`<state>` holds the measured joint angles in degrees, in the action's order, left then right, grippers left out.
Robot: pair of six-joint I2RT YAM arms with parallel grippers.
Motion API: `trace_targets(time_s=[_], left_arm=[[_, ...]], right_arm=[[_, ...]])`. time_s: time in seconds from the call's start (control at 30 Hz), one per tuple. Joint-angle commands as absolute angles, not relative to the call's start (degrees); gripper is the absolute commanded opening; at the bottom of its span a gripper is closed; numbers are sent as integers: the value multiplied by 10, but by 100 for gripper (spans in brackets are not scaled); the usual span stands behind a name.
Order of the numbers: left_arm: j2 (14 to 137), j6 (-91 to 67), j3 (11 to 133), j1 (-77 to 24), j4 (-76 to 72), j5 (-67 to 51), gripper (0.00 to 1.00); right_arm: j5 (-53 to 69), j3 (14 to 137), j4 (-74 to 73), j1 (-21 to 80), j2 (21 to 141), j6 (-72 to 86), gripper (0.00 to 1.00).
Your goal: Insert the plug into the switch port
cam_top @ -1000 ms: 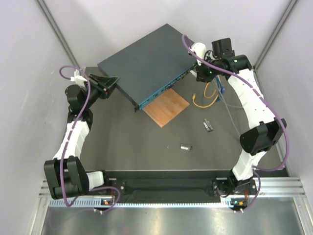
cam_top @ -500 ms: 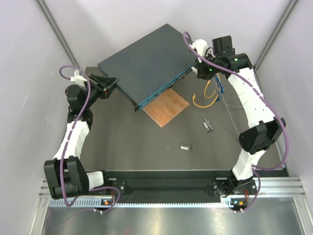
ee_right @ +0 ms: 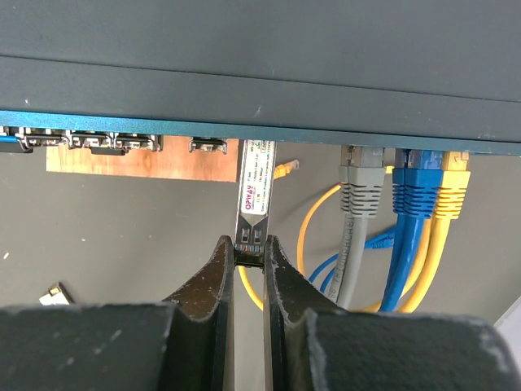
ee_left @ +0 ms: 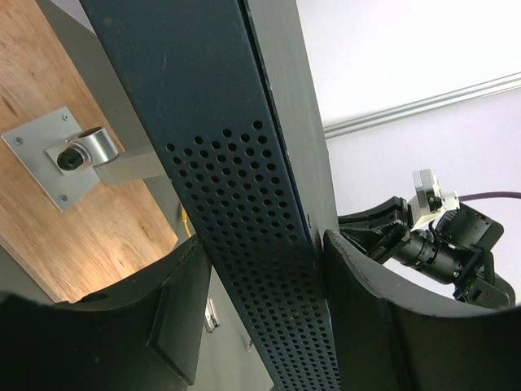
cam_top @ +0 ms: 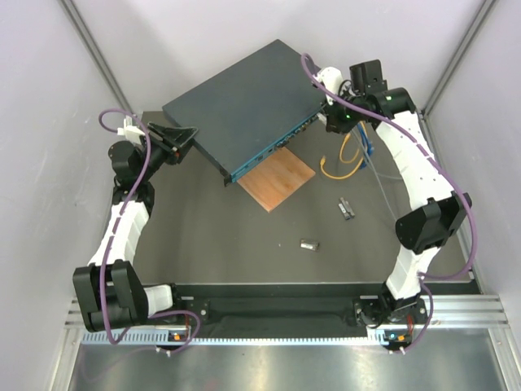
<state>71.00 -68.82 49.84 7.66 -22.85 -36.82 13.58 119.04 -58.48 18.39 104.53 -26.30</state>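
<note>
The switch (cam_top: 236, 106) lies at an angle at the back of the table, its teal front face (cam_top: 273, 151) turned toward the right arm. My left gripper (cam_top: 183, 142) is shut on the switch's left end; in the left wrist view its perforated side (ee_left: 252, 228) runs between my fingers (ee_left: 183, 309). My right gripper (ee_right: 249, 248) is shut on the rear end of the plug (ee_right: 254, 191), a silver module with a label. The plug's far end sits in a port of the front face (ee_right: 244, 134). The right gripper (cam_top: 334, 118) is at the switch's right end.
Grey (ee_right: 362, 187), blue (ee_right: 419, 191) and yellow (ee_right: 452, 183) cables are plugged in just right of the plug and loop onto the table (cam_top: 346, 163). A thin wooden square (cam_top: 277, 177) lies under the switch's front. Two small metal modules (cam_top: 348, 208) (cam_top: 308, 243) lie on the table.
My right gripper has moved slightly left toward the switch's front face with the plug. The left arm and the switch have not moved.
</note>
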Motion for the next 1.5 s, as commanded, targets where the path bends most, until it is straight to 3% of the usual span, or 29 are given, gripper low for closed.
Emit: trace_targets(time_s=[0.0,1.47], left_arm=[[700,-644,516,69,-258,-360,0],[693,-641,502,69,-265,-365,0]], right_arm=[[155,1229,-555,197,1049,-253,0],[195,1274,-508,174,1065,-210,0]])
